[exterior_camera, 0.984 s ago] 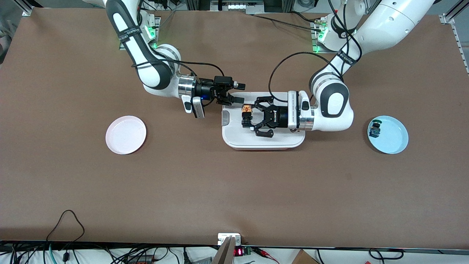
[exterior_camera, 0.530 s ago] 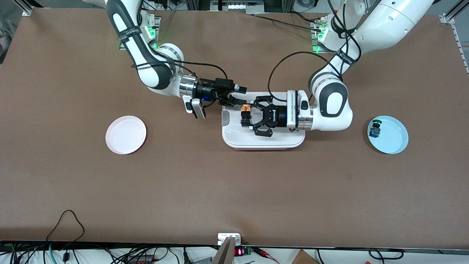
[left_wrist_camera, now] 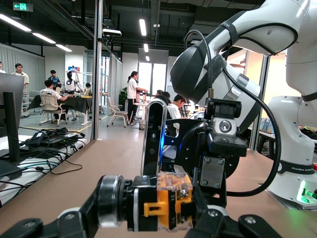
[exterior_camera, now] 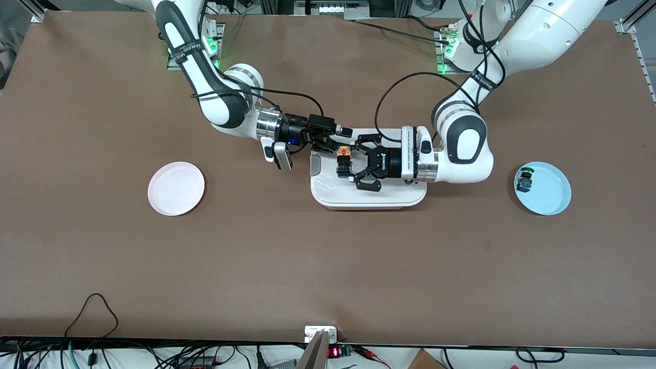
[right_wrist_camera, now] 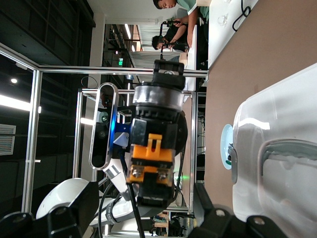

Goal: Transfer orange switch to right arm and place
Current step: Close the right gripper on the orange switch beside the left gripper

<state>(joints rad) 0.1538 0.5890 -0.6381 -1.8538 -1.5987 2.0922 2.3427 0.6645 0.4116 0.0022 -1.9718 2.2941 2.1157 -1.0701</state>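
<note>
The orange switch point(exterior_camera: 344, 158) is a small black block with an orange cap, held above the white tray point(exterior_camera: 369, 197). My left gripper point(exterior_camera: 345, 164) is shut on its black body. In the left wrist view the switch point(left_wrist_camera: 158, 201) lies sideways between the left gripper's point(left_wrist_camera: 148, 223) fingers. My right gripper point(exterior_camera: 340, 140) has come in from the right arm's end, open, with one finger on each side of the orange cap and not touching it. In the right wrist view the switch point(right_wrist_camera: 153, 144) hangs just ahead of the right gripper point(right_wrist_camera: 143, 220), with gaps on both sides.
A pink plate point(exterior_camera: 176, 188) lies toward the right arm's end of the table. A light blue plate point(exterior_camera: 551, 190) toward the left arm's end holds a dark part with a green cap point(exterior_camera: 524, 179). Brown tabletop surrounds the tray.
My right gripper has moved toward the switch, so its fingers now straddle the orange cap, and they have narrowed a little. The left gripper and switch have hardly moved.
</note>
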